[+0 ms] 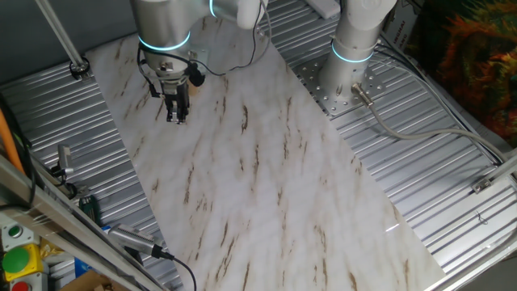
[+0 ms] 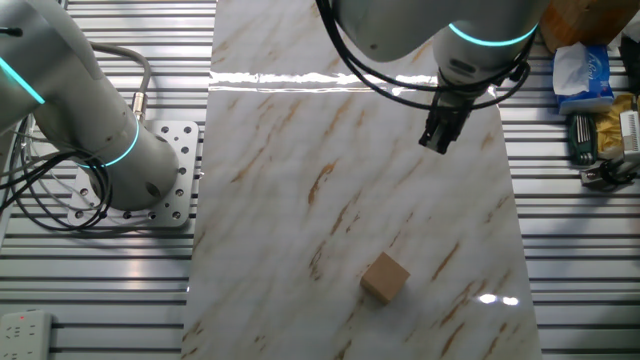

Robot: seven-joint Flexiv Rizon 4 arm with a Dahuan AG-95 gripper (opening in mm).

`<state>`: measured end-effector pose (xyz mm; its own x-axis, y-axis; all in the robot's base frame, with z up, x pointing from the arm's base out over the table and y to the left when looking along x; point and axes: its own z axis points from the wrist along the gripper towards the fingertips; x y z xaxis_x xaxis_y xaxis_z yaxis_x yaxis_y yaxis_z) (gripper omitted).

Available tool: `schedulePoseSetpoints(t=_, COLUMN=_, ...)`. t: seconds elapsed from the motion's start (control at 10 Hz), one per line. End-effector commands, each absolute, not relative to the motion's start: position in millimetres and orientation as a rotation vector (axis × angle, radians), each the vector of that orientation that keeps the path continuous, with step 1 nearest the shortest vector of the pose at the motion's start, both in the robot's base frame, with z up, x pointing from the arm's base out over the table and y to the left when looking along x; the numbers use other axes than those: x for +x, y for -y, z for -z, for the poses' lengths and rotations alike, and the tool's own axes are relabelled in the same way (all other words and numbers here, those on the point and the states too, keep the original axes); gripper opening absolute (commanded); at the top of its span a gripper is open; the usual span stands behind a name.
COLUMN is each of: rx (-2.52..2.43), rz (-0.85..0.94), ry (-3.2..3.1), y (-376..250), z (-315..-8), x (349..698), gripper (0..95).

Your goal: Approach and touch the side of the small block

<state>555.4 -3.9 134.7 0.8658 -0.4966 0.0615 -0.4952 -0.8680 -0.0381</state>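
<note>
Gripper (image 2: pixel 440 137) hangs above the far part of the marble-patterned sheet (image 2: pixel 300 150), fingers pointing down, holding nothing; whether the tips are together or slightly apart I cannot tell from either view, though they look close. Beneath it, that sheet runs down the middle of the ribbed metal table (image 2: pixel 570 260), and the small block (image 2: pixel 385 277) sits on it near the front edge in the other fixed view, well apart from the gripper and turned corner-on.

What worries me most is the approach: coming in too low or too fast, the fingers would likely shove the block along the slick surface instead of just meeting its side. Because it sits rotated, a straight push could catch a corner and spin it. Descending right over it would land on the top face, not the side.

From the one fixed view I can't find the block at all; brown streaks there could be mistaken for it. Gripper height above the sheet is hard to judge.
</note>
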Motion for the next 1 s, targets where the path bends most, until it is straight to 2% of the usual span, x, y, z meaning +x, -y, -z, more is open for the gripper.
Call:
schedulePoseSetpoints(t=0.1, rx=-3.012, rz=0.112, ry=-0.807, y=7.8, z=-133.5, x=555.0, gripper=0.0)
schedulePoseSetpoints(t=1.0, rx=-2.987, rz=0.100, ry=-0.888, y=13.9, z=-135.2, x=554.1, gripper=0.0)
